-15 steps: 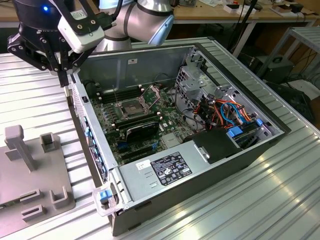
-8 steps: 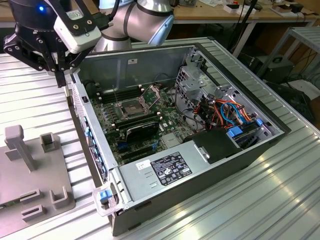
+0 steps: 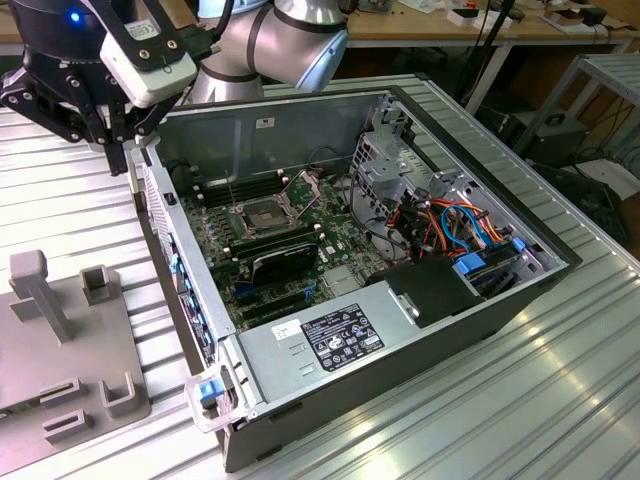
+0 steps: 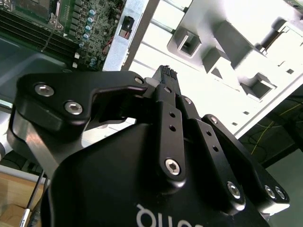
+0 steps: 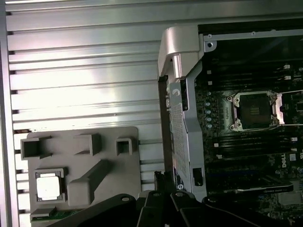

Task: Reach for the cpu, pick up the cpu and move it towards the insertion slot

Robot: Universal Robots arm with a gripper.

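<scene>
the cpu (image 5: pixel 49 185) sits in a square pocket of the grey holder (image 5: pixel 109 146), which lies on the ribbed surface (image 5: pixel 85 71) beside the open computer case (image 5: pixel 182 118). the insertion slot (image 5: pixel 253 111) lies inside the case, its frame raised. the hand (image 5: pixel 162 178), fingers together and empty, hangs by the case's wall on the holder's side.

Ribbed alu tabletop (image 3: pixel 560 380) w/ glare, cluttered wooden bench (image 3: pixel 400 32) behind.
</scene>
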